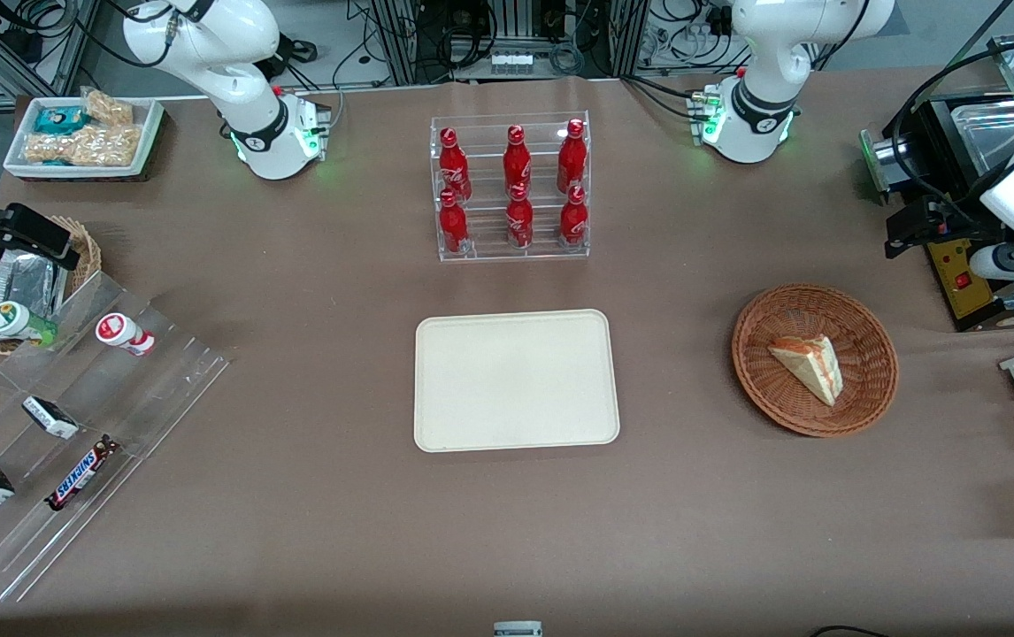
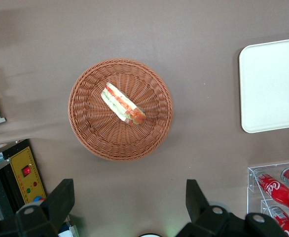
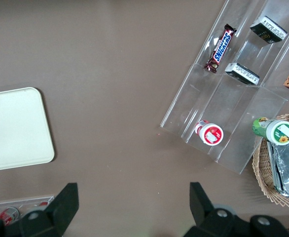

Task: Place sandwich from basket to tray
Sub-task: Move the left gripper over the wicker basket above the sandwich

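Gripper [image 2: 129, 205] spread wide, empty, above basket [image 2: 85, 123] w/ sandwich [image 2: 123, 103]; tray [image 2: 272, 89] cut off; bottles [image 2: 277, 190] nearby.

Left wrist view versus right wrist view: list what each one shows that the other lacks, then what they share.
Only the left wrist view shows the sandwich lying in the basket, with the open gripper above the table beside the basket. Only the right wrist view shows the Snickers bar on its clear stand. Both show the tray and the red bottles.
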